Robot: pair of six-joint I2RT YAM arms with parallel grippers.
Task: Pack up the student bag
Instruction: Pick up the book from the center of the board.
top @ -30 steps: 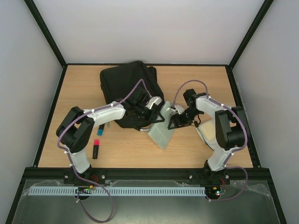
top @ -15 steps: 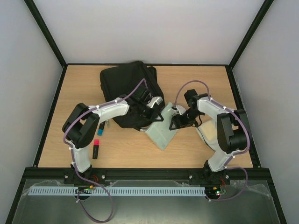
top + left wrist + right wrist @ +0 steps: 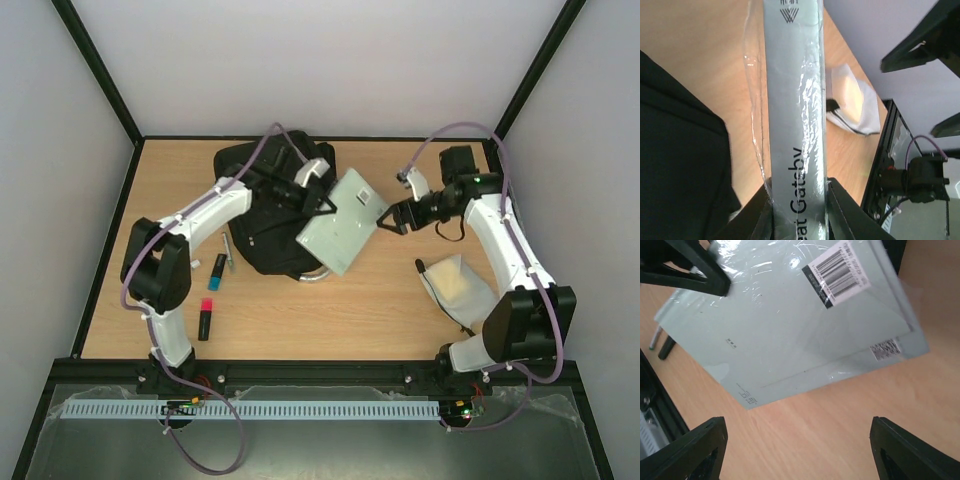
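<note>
Packing is barely getting going: the left gripper [image 3: 322, 198] is clamping the wrapped book [image 3: 340, 228] at the three o'clock edge of the student bag [image 3: 240, 163], which is lying at eleven o'clock on the table [image 3: 300, 320]. The right gripper [image 3: 390, 217] is hanging spread and empty, and a red highlighter [image 3: 205, 318] is waiting at eight o'clock.

I see bright, even overhead light with faint, soft shadows on the table [image 3: 390, 300], white glare streaking the wrapped book [image 3: 795, 100] in both wrist views, the left one slightly soft.

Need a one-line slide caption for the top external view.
Left gripper holds a pale grey shrink-wrapped book over the edge of the large black fabric backpack; right gripper open alongside.
</note>
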